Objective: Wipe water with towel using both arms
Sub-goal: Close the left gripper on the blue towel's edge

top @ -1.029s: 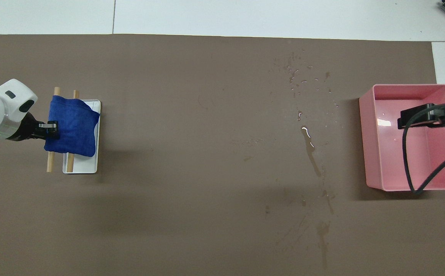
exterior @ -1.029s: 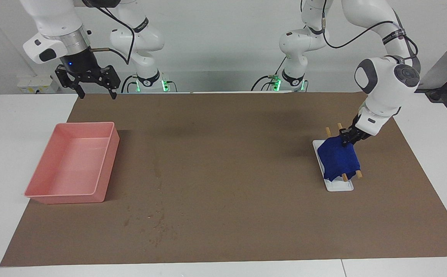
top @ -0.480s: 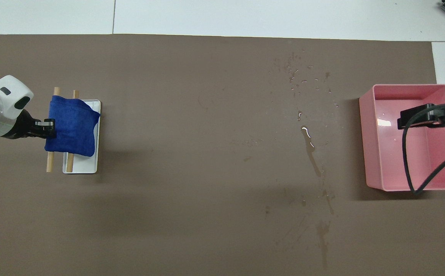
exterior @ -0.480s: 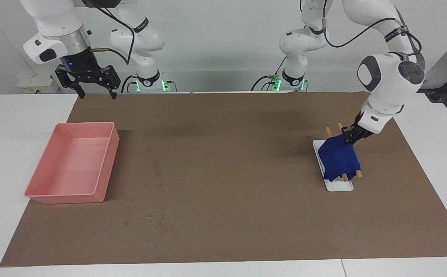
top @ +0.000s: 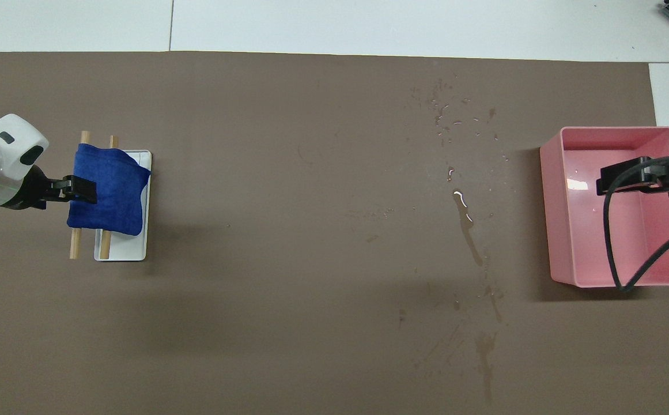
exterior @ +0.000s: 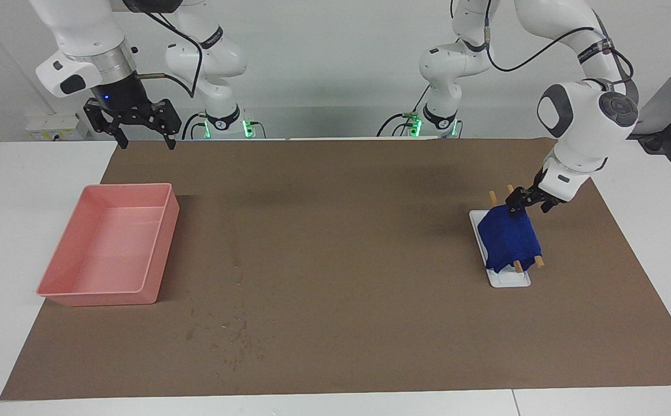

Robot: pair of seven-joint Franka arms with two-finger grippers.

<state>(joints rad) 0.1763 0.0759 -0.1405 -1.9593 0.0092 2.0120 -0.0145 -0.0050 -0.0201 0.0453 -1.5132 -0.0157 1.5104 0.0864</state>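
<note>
Towel (exterior: 508,241), one deep-blue fuzzy cloth, hangs draped over the two wooden rods (exterior: 537,262) of one white rack (exterior: 511,279) that stands on the brown mat (exterior: 335,231) toward the left arm's end of the counter (exterior: 23,190); in the overhead view it sits at about nine o'clock on the mat, with both rod ends poking out from under the cloth at each end. Just at the towel's edge nearer to the robots is the left gripper (exterior: 527,203), reaching in low from the left arm (exterior: 586,115); its fingers (top: 83,190) are spread apart and released, one over the cloth's edge, and whether they touch the cloth I cannot tell. Well apart from the rack, around the middle of the mat toward the right arm's end, a scatter of water drops and streaks (top: 467,216) runs from roughly twelve to six o'clock in the overhead view. Farther on, at about three o'clock in that view, stands one pink tray (exterior: 156,242), open at the top and shallow. The right gripper (exterior: 141,138) hangs raised over the mat's edge by the tray, its fingers wide apart and grasping nothing, while the right arm (exterior: 81,34) waits. Two arms, two grippers, one towel, one rack, one tray.
</note>
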